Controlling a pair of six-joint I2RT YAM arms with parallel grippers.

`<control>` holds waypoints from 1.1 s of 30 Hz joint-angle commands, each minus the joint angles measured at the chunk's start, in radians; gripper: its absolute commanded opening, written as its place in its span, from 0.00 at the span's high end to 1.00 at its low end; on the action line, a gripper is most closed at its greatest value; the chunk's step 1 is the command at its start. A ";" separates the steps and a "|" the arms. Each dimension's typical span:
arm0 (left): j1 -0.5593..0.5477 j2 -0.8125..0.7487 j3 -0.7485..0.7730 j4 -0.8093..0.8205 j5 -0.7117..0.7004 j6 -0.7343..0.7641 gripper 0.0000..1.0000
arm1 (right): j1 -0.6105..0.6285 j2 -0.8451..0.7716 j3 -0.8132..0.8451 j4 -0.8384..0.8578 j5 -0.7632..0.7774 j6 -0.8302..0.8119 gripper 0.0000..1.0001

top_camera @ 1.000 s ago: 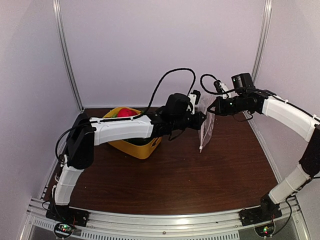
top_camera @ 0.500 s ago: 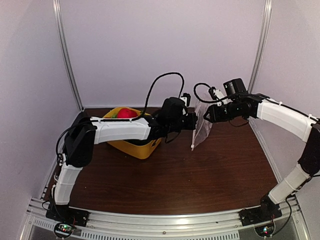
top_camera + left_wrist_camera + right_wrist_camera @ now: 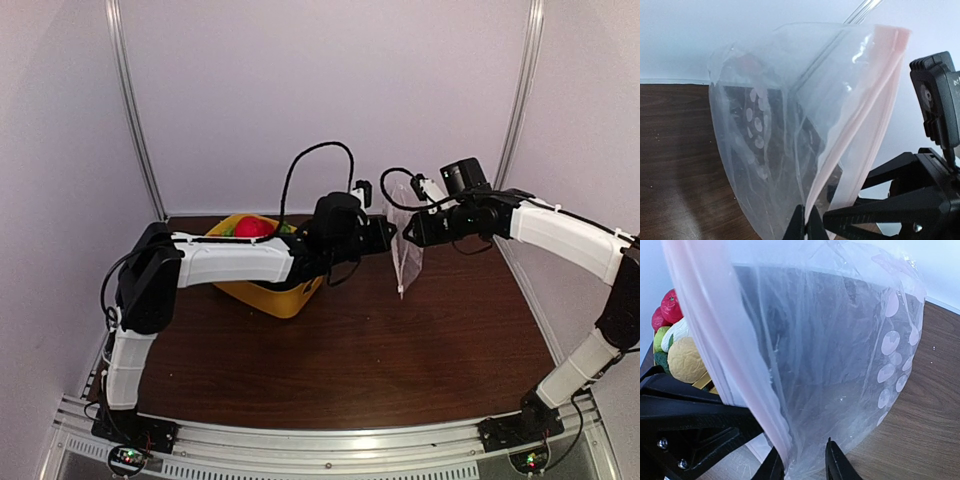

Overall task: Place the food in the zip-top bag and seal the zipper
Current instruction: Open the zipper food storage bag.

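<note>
Mid-frame, left hand (image 3: 392, 236) pinches the zip-top bag (image 3: 406, 262) tight and right hand is closing on its edge above the counter (image 3: 350, 350), seemingly spreading its mouth for the food (image 3: 253, 226).

Lab enclosure: white walls (image 3: 300, 90), aluminium rails (image 3: 330, 445)

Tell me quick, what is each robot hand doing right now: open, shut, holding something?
The left gripper is closed on the zip-top bag.
The right gripper is partly open, closing on the same bag.
</note>
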State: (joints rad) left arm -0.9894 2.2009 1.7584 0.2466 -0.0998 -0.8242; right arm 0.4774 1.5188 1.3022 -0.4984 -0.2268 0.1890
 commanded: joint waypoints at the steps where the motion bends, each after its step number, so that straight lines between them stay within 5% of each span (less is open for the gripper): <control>1: 0.002 -0.040 -0.008 0.091 0.026 -0.046 1.00 | 0.027 0.007 0.006 0.007 0.048 -0.006 0.73; 6: 0.001 -0.041 -0.015 0.073 0.024 -0.050 1.00 | 0.027 -0.003 0.012 0.002 0.092 -0.017 1.00; 14: 0.011 -0.086 -0.139 -0.030 -0.056 -0.105 1.00 | -0.071 -0.077 0.087 -0.057 0.376 -0.116 1.00; 22: 0.013 -0.088 -0.168 0.096 0.054 -0.056 1.00 | -0.084 -0.081 0.111 -0.113 0.361 -0.236 1.00; 23: 0.012 -0.089 -0.172 0.136 0.087 -0.029 0.98 | -0.081 -0.072 0.119 -0.128 0.362 -0.263 1.00; 26: 0.013 -0.097 -0.168 0.213 0.230 0.081 0.64 | -0.078 -0.072 0.124 -0.152 0.349 -0.313 1.00; 33: 0.031 -0.326 -0.223 -0.144 0.127 0.333 0.38 | -0.079 -0.079 0.150 -0.191 0.412 -0.365 1.00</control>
State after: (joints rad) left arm -0.9806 2.0666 1.5723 0.2737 0.0753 -0.6750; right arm 0.3977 1.4437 1.4097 -0.6376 0.1295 -0.1238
